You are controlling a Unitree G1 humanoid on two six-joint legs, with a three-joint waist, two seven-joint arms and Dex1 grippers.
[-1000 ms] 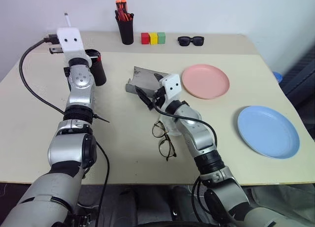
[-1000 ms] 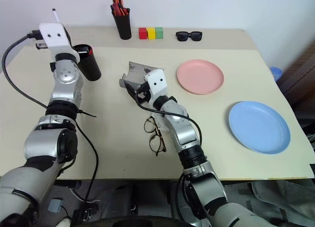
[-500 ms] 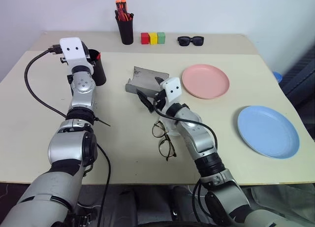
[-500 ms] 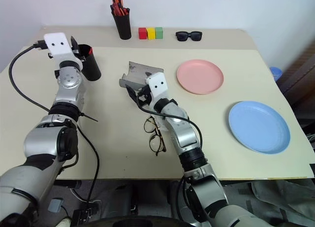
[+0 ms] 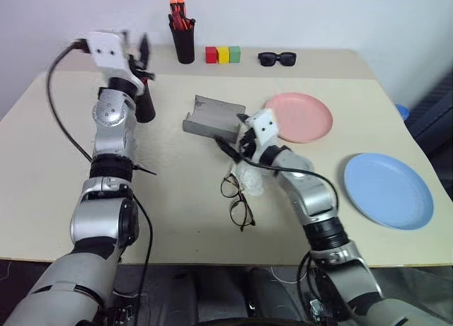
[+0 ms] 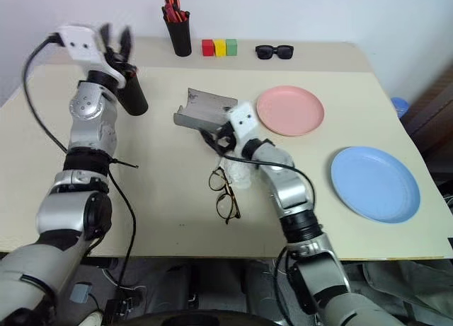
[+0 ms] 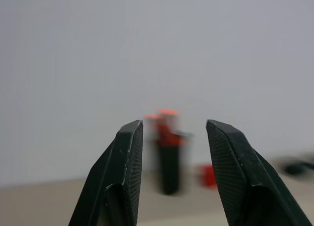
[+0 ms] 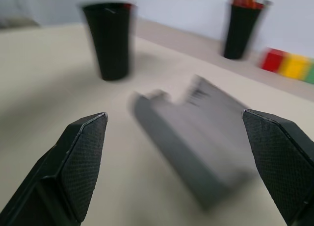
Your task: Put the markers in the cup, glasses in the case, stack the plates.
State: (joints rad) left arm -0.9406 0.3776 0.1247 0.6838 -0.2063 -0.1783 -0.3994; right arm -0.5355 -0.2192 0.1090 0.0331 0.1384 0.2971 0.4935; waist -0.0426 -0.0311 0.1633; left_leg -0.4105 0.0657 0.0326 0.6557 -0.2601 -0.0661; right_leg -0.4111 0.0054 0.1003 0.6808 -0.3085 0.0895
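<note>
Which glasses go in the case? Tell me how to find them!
Start at the tan table and find the open grey case near its middle. Come toward the table's near edge from there, and the glasses lie flat on the tabletop. They have thin dark wire rims and clear round lenses, unlike the chunky black sunglasses at the far edge by the colored blocks.

Beige table [image 5: 170, 199] against a plain, seemingly white wall [image 5: 297, 15].

The beige table [image 5: 177, 191] carries glasses [image 5: 236, 201], case [image 5: 212, 117], plates [image 5: 301, 117].
</note>
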